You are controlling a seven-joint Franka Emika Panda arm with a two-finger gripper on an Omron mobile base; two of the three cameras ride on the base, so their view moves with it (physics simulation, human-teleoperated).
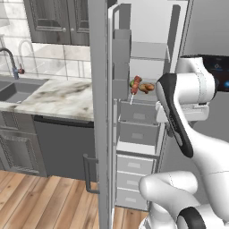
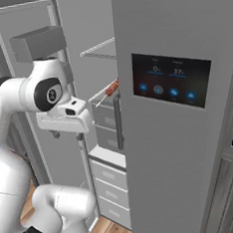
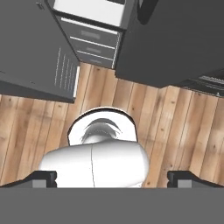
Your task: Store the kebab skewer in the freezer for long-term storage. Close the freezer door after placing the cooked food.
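kebab skewer (image 2: pixel 113 88) half hidden by door (image 2: pixel 173 108)

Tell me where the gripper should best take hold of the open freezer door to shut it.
Probably the freezer door at its free front edge or outer flat face, coming from the counter side: it stands swung fully out, edge-on, with bins on its inner face.

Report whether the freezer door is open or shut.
Open. The freezer door stands swung out edge-on, baring the freezer shelves and drawers, with the kebab skewer lying on a shelf inside.
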